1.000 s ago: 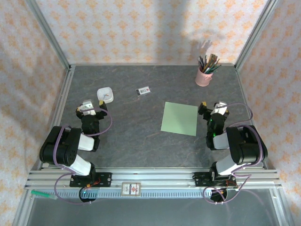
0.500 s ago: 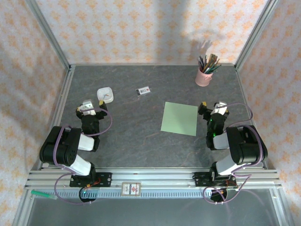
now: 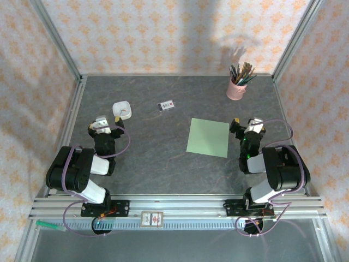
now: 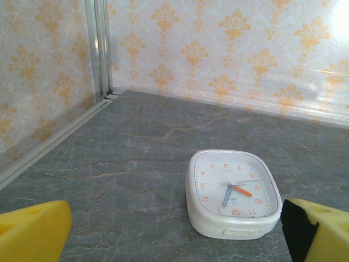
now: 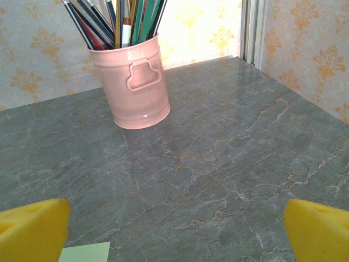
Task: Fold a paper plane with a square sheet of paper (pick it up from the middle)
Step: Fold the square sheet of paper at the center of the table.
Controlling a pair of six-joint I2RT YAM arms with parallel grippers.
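The square sheet of paper [image 3: 208, 137] is pale green and lies flat and uncreased on the grey table, right of centre. One corner of it [image 5: 84, 252] shows at the bottom left of the right wrist view. My right gripper [image 3: 249, 125] hovers just right of the sheet, open, its yellow pads wide apart over bare table [image 5: 177, 232]. My left gripper [image 3: 106, 125] sits at the left side of the table, far from the sheet. It is open too [image 4: 175, 229] and holds nothing. The paper plane is out of view.
A white clock [image 3: 122, 110] lies face up just ahead of the left gripper [image 4: 233, 194]. A pink cup of pencils [image 3: 236, 87] stands at the back right [image 5: 133, 82]. A small white card [image 3: 166, 105] lies behind the sheet. Aluminium posts and patterned walls enclose the table.
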